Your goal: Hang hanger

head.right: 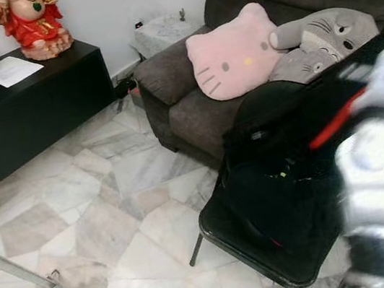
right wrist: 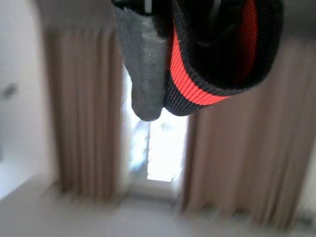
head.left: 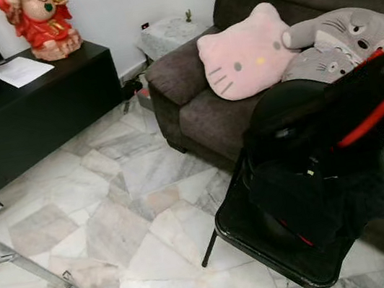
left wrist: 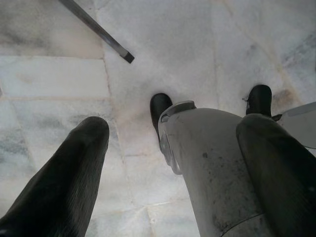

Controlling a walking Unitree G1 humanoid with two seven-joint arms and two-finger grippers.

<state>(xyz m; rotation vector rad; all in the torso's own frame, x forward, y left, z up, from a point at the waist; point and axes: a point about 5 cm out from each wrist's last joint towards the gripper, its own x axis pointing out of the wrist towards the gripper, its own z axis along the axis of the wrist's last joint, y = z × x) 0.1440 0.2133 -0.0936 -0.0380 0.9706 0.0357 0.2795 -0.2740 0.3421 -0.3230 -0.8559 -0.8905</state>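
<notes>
No actual hanger to be spotted anywhere, just the ribbed, red-striped edge of a black garment at the right gripper [right wrist: 145, 101]. Can't tell whether that gripper is clamped on it or only hooked under it. Seen from the wrist against beige curtains [right wrist: 84, 113] and a bright window, so probably raised and pointing up. Runs as a red line back down to the black garment [head.left: 309, 191] slumped on a black folding chair [head.left: 255, 240], parked just in front of the dark sofa [head.left: 202, 113] with the pink cat cushion [head.left: 247, 51]. Right arm [head.right: 377, 158] very blurry, so likely mid-swing. Left gripper [left wrist: 175, 126] hanging idle at the side, fingers [left wrist: 94, 133] spread apart with nothing between them, aimed down at the marble floor [left wrist: 197, 49] beside the robot's own leg. Guessing early days: only part of a metal rack in sight to hang anything on.
</notes>
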